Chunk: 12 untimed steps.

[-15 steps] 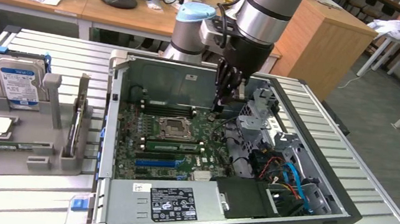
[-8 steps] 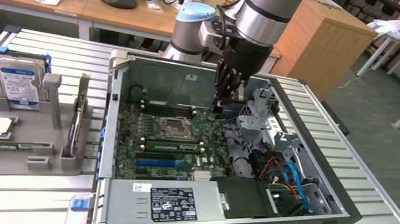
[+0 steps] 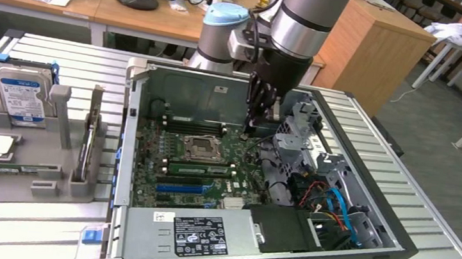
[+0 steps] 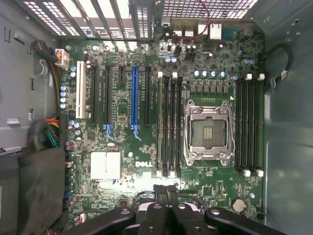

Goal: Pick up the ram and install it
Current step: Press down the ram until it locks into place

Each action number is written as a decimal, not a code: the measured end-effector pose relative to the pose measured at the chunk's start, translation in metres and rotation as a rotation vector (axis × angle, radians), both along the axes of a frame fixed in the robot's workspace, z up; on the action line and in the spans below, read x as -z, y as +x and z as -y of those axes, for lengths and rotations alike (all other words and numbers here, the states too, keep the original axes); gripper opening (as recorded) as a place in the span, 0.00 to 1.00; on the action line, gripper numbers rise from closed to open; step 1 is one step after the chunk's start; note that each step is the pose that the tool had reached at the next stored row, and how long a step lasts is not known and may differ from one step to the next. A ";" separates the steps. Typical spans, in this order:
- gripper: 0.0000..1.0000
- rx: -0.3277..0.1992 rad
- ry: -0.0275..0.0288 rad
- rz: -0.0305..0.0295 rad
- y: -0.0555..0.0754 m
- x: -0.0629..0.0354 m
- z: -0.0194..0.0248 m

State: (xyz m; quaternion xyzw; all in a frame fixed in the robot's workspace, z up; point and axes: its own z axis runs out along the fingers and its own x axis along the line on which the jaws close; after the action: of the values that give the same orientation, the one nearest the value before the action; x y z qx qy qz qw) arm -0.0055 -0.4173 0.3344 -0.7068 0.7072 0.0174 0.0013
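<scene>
With the gripper point(image 3: 251, 131) clenched on nothing and hanging near one end of the ram point(image 3: 199, 169), which lies in the slot beside the socket point(image 3: 198, 145), an off-line descent could press one end only, leaving it tilted and unlatched, or strike the socket.

The arm point(image 3: 304, 21) is a thick silver-grey tube with a pale blue joint cap point(image 3: 226, 14) and a black wrist section point(image 3: 285, 67). The gripper point(image 3: 253, 130) is black, built of slim linkage bars point(image 4: 239, 223) joined by round pivot screws point(image 4: 213, 212).

Gripper point(image 3: 253, 129) low over motherboard point(image 3: 155, 160)
</scene>
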 end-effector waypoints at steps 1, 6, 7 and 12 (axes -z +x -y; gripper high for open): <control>0.11 0.000 0.0000 0.0000 0.000 0.0010 0.0000; 0.11 0.000 0.0001 0.0000 0.000 0.0060 0.0000; 0.11 0.000 0.0001 0.0001 0.000 0.0071 0.0000; 0.11 0.000 0.0001 0.0000 0.000 0.0137 0.0000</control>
State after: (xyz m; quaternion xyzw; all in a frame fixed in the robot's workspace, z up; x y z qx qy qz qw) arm -0.0054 -0.4173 0.3207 -0.7068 0.7072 0.0174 0.0013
